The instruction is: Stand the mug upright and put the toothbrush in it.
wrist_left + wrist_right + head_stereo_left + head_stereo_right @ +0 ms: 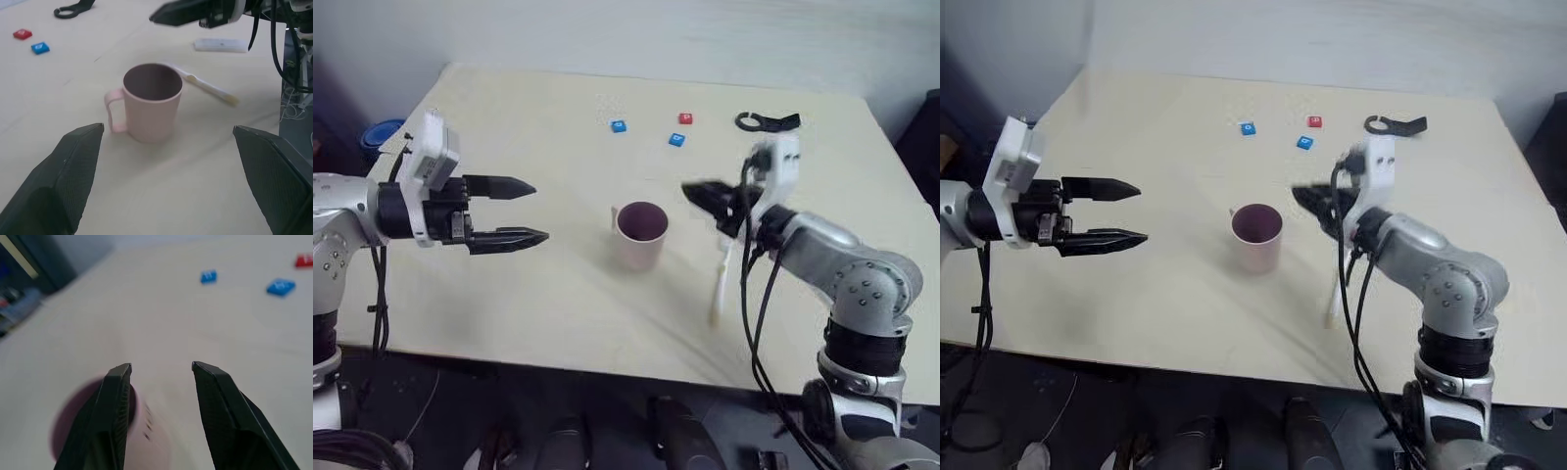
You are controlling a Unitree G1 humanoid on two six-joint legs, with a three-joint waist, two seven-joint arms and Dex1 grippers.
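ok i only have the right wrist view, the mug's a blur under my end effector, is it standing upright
observer: yes, the mug stands upright, mouth up, with its handle toward the left arm's side.
operator: where's the toothbrush
observer: the toothbrush lies flat on the table, to the right of the mug and under the right arm. nothing holds it.
operator: and the left end effector
observer: the left end effector hovers open and empty, to the left of the mug and apart from it.
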